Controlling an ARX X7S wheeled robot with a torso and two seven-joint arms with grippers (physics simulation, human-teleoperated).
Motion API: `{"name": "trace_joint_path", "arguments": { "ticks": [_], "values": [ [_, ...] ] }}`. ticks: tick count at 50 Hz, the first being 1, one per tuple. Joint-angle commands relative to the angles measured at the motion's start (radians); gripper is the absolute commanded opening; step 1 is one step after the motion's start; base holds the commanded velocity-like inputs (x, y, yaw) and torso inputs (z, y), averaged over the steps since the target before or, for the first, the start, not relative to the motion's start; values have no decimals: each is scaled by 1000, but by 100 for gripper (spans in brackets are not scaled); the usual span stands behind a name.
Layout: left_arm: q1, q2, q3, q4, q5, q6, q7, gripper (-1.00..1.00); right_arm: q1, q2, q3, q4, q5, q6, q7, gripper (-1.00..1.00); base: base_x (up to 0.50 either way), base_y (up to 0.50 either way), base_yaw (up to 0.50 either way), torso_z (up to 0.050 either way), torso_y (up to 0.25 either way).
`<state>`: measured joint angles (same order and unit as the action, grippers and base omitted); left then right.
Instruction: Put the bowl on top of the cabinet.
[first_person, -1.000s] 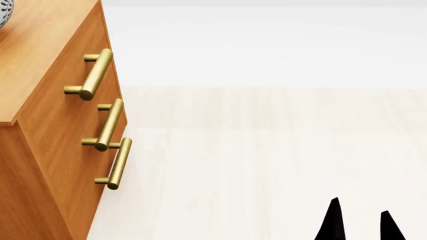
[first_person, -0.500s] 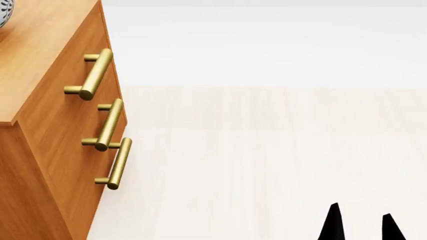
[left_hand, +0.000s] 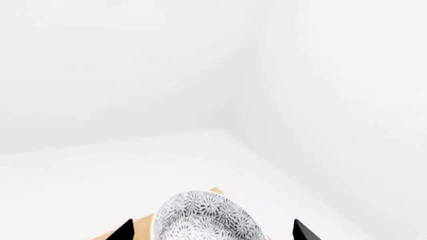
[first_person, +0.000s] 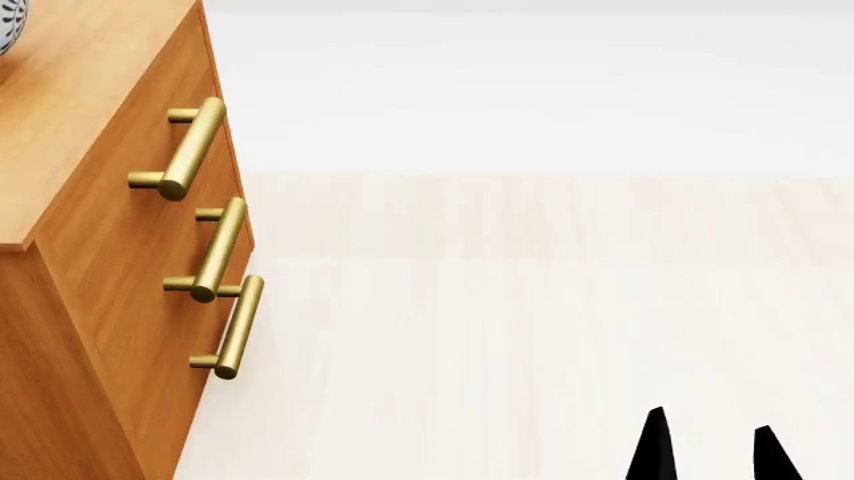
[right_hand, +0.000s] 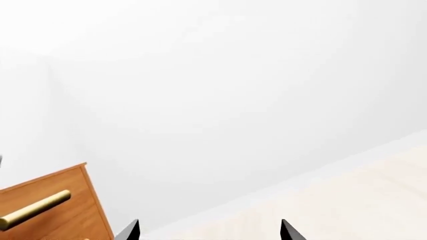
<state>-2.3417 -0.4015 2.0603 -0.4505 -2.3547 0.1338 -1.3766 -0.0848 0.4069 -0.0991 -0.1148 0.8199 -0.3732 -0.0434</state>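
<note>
Item 1: bowl (left_hand: 203, 220) on cabinet (first_person: 80, 90) between your left tool's (left_hand: 212, 231) parted tips; a careless retreat could knock it off.

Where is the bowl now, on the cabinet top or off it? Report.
On it. The bowl sits on the cabinet top between the open left hand fingertips; the head view shows its edge at the top's far left.
</note>
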Motion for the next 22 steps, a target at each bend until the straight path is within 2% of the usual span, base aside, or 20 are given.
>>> {"name": "trace_joint_path", "arguments": {
  "ticks": [1, 9, 22],
  "values": [
    [-11, -11, -86, 130, 188, -42, -72, 100, 2, -2, -10, -2, -14, 2, 3, 100, 0, 0, 0, 0, 0],
    [-1, -34, -210, 281, 328, -94, -149, 100, -11, 0, -5, -17, -20, -6, 10, 100, 0, 0, 0, 0, 0],
    [26, -33, -238, 431, 388, -85, -177, 100, -21, 0, -8, -30, -31, -14, 13, 100, 0, 0, 0, 0, 0]
  ]
}}
